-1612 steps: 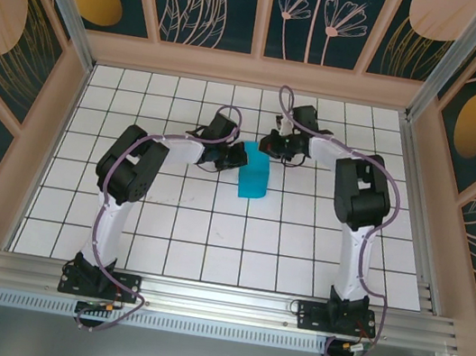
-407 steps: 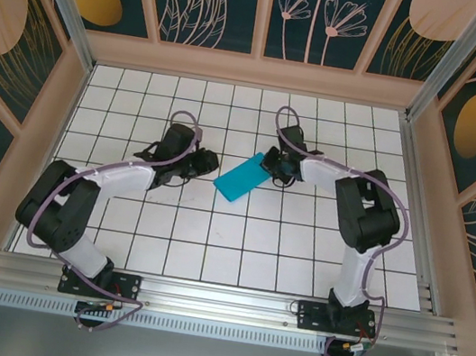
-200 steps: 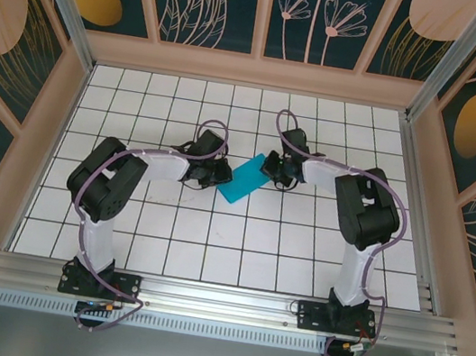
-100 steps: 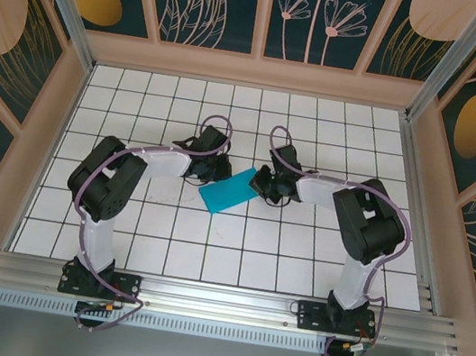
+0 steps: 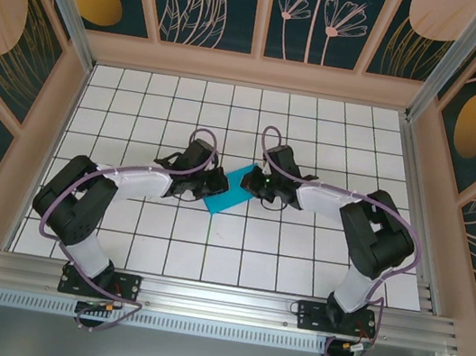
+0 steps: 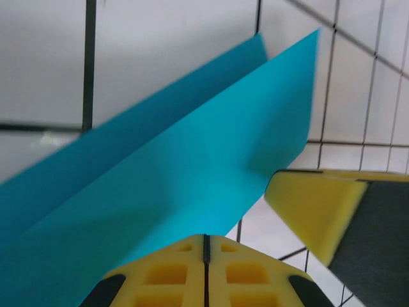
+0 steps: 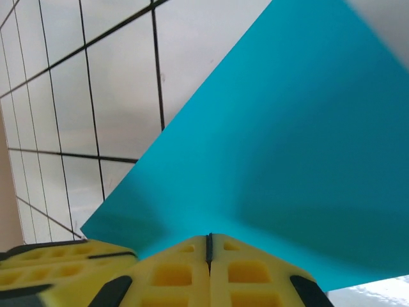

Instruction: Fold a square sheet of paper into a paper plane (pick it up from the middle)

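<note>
Down at the near edge of the white, black-gridded table (image 5: 162, 248), past a ribbed aluminium rail (image 5: 217, 301), the two arm bases sit side by side. From them the left arm (image 5: 78, 206) and the right arm (image 5: 374, 237), both white with black joints, lean in towards each other over the middle tiles.

Between them sits the thin teal-blue sheet of paper (image 5: 229, 190), folded into a layered slanted strip, its near end toward the left and its far end toward the right. The left gripper (image 5: 210, 182) meets it from the left side and the right gripper (image 5: 253, 183) from the right.

Seen from the left wrist, the left gripper (image 6: 204, 240) has its yellow jaws pressed together with no gap, empty at the near edge of the sheet of paper (image 6: 179, 179), which fans away in two layers. A yellow finger pad (image 6: 316, 211) sits just beside the paper's right edge. From the right wrist, the right gripper (image 7: 208, 240) is closed tight on the paper (image 7: 287, 160).

Farthest back stands a wall of dark floral panels (image 5: 319, 18).
</note>
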Controlling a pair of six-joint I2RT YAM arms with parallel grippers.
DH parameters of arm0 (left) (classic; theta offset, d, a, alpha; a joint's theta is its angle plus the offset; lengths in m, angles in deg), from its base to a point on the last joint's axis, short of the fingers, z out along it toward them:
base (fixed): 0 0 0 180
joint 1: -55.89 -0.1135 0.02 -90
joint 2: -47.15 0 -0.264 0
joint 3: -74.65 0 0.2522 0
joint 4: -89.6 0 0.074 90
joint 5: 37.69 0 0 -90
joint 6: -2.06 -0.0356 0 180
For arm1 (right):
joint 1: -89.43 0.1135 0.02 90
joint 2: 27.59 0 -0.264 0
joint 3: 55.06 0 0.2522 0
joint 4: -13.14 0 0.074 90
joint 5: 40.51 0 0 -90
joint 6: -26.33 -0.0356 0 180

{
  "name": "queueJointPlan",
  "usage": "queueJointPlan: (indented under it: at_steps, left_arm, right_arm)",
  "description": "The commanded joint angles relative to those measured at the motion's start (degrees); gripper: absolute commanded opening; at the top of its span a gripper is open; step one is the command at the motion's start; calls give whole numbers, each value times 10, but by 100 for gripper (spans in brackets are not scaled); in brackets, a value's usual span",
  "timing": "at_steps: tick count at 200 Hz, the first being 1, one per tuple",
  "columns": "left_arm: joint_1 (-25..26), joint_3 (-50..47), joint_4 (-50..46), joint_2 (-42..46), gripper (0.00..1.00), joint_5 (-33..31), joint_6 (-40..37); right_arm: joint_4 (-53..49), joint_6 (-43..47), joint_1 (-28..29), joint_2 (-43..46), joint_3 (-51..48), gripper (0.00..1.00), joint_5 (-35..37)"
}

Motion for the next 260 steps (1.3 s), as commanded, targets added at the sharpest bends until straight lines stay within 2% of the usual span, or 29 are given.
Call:
queueJointPlan:
  at_steps: [1, 106, 165, 198, 231, 260]
  left_arm:
    - [3, -10, -29, -1, 9, 1, 16]
    - [0, 82, -146, -102, 9, -126, -82]
    - [-12, 154, -138, -117, 10, -147, -176]
    - [-12, 167, -131, -86, 11, -120, -185]
    - [-11, 108, -56, -42, 11, -5, -97]
    - [-4, 82, -39, -33, 8, 11, -57]
  right_arm:
    - [2, 19, 0, -9, -3, 5, -3]
    - [-13, 28, -2, 13, 5, 6, 41]
    - [6, 10, -18, 20, -4, 6, 47]
    - [24, 5, -19, 19, -3, 6, 22]
    - [39, 2, -19, 10, -10, 5, -14]
    - [44, 0, -19, 1, -23, 2, -30]
